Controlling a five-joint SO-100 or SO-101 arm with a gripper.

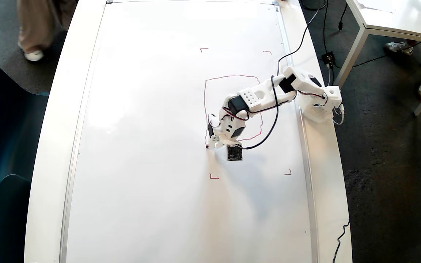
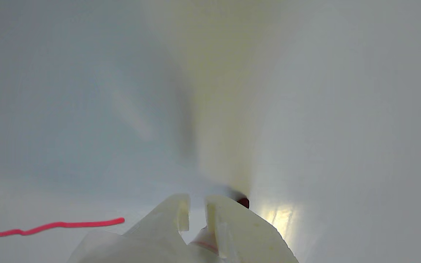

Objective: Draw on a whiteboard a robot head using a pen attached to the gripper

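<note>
My gripper (image 1: 212, 143) held the pen (image 2: 242, 202) tip-down on the whiteboard (image 1: 141, 146), fingers clamped around it. The red robot head (image 1: 232, 76) outline stood unfinished; I could read no lettering.

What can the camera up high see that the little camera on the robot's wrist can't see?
Only the overhead view shows the whole white plastic robot arm, the wobbly red-line rectangle, four tiny red corner marks such as, the white side table and people's shoes.

Only the wrist view shows, close up, the two pale fingers with a narrow slot between them, and the pen's dark red end peeking out behind one.

Both show the big glossy whiteboard, the pincer and a stretch of red drawn line.
</note>
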